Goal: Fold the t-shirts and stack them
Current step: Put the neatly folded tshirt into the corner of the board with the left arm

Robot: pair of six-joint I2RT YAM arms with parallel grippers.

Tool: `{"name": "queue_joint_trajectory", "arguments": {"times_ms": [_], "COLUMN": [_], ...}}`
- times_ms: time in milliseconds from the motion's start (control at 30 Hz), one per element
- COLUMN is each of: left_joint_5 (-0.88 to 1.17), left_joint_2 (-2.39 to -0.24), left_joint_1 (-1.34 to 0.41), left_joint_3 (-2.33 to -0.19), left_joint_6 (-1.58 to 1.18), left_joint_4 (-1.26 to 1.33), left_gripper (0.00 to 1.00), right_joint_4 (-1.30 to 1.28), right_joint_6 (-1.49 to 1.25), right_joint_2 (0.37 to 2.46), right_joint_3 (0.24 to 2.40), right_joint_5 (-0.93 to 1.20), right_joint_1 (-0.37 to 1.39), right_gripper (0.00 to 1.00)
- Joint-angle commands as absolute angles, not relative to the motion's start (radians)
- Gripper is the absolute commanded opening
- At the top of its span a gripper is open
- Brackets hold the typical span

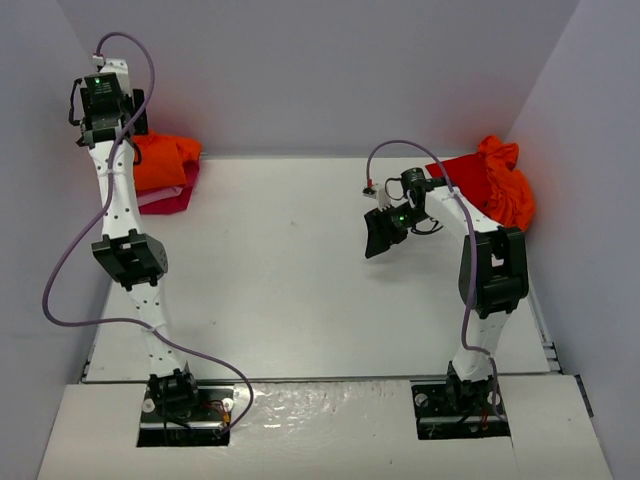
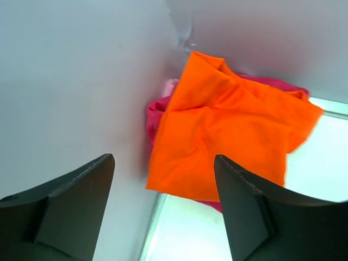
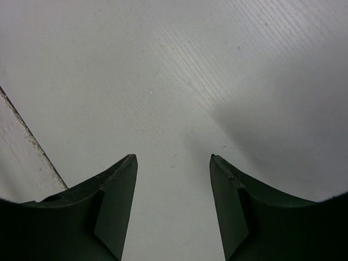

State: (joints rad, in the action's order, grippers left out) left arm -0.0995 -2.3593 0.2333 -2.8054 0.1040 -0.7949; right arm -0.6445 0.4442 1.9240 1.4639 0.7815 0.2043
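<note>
You have the left gripper (image 2: 164,163) up in the far left corner of the white tabletop (image 1: 290,280), its 2 dark fingers (image 2: 81,196) spread apart with nothing between them. It hangs above a folded bright orange cloth t-shirt (image 2: 228,130). That shirt lies on top of a magenta pink cloth t-shirt (image 2: 155,117), whose edges show along its left and far sides, and both sit close against the grey wall (image 2: 65,81). Your right gripper (image 3: 173,157) hovers over bare tabletop right of centre, tilted down, with its jaws also parted and holding nothing. Behind it, in the far right corner, you can see 2 more shirts in a loose heap, a red cloth t-shirt (image 1: 465,175) and a crumpled orange cloth t-shirt (image 1: 510,190) touching it on the right, well apart from the stack at the left.
</note>
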Motion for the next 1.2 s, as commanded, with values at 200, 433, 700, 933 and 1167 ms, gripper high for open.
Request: {"name": "queue_joint_trajectory", "arguments": {"times_ms": [200,433,700,933,1167], "left_joint_5": [0.195,0.181,0.147,0.139,0.062], "left_joint_2": [-2.301,-2.229,-2.224,-2.293,-2.325], "left_joint_1": [0.235,0.199,0.163,0.157,0.156], "left_joint_3": [-2.565,-2.459,-2.341,-2.362,-2.323], "left_joint_6": [-0.026,0.009,0.049,0.072,0.091], "left_joint_4": [-0.906,-0.885,-0.839,-0.879,-0.819], "left_gripper": [0.01,0.12,0.07,0.0,0.04], "right_joint_4": [-0.663,-0.653,-0.648,-0.643,-0.643], "right_joint_6": [0.456,0.443,0.448,0.449,0.449], "right_joint_2": [1.835,1.832,1.829,1.828,1.842], "right_joint_3": [1.48,1.479,1.475,1.468,1.466], "right_joint_5": [0.793,0.767,0.761,0.762,0.76], "right_joint_1": [0.21,0.204,0.204,0.204,0.204], "right_gripper": [0.53,0.53,0.53,0.53,0.53]}}
